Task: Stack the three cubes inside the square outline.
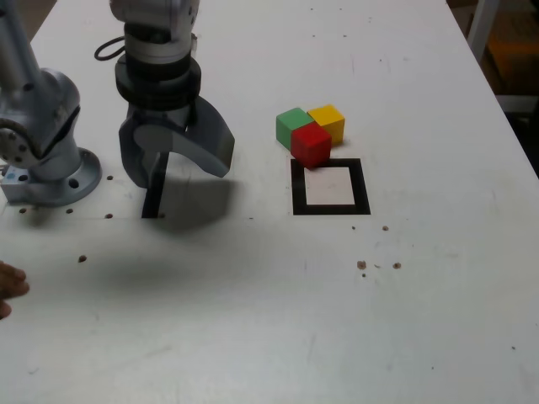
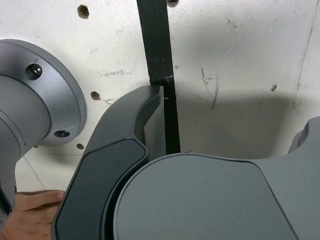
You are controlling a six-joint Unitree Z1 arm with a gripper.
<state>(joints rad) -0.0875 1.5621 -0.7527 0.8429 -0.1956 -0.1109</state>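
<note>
Exterior view shows the wide grey two-jawed gripper (image 1: 184,174) spread well apart with nothing between its jaws, over the thin straight black tape strip (image 1: 152,199), and the wrist view agrees. It is well apart from the cubes, so the step in hand, as I judge it, is to go over and take the first one. The small solid red cube (image 1: 311,146) sits nearest the square frame of black tape with a white centre (image 1: 361,187), at its upper left border, and seems the natural base; the small solid green cube (image 1: 291,128) and small solid yellow cube (image 1: 329,123) crowd behind it. Since the three appear to touch, come straight down, line the jaws up with two free faces and close gently; a careless approach could shove the neighbours aside. Lift clear before moving sideways, then set it flat within the tape, leaving room for the jaws to open. Around all this is a pale, hard tabletop (image 1: 253,320) with brown pits and dark scuffs, the round grey metal arm base (image 1: 61,187) at the exterior view's left, a person's bare hand (image 1: 12,289) at that edge, and a pale table leg (image 1: 482,27) beyond the far right corner.
</note>
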